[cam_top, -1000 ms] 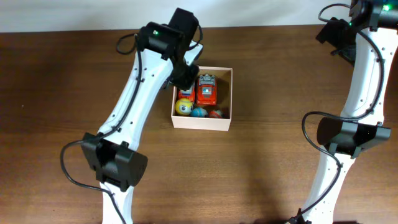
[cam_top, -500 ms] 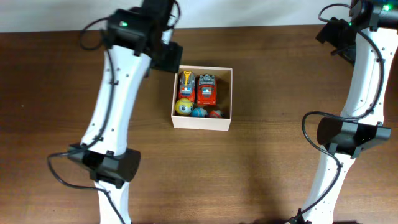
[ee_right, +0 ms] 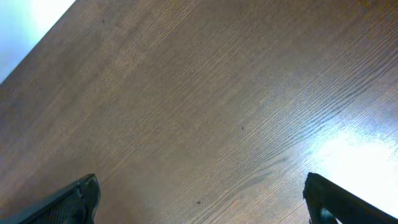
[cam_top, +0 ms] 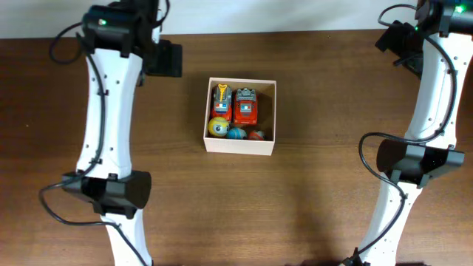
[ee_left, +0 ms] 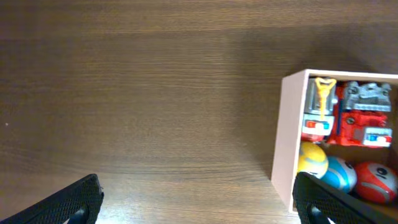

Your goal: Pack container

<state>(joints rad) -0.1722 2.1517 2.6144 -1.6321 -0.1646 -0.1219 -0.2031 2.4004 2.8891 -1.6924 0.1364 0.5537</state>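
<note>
Overhead: container [cam_top: 239, 146] at middle of worktop [cam_top: 295, 207], nearer far edge; toy cars [cam_top: 245, 107] and balls [cam_top: 236, 134] inside. I judge packing near done; I'd stay high, clear of walls.
Left wrist: left tool [ee_left: 199, 208] spread wide, empty; container off its right side. No writing legible; yellow ball [ee_left: 313, 158] mark too small.
Right wrist: right tool [ee_right: 202, 208] spread wide, empty, over bare worktop.

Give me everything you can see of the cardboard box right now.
The container is a square, shallow, open-topped box of thin cream-white cardboard with a tan inside. It sits flat on the wooden table. Inside, two red toy cars lie side by side at the far end, with a yellow ball, a blue ball and a red ball in a row in front. Nothing else touches it.
</note>
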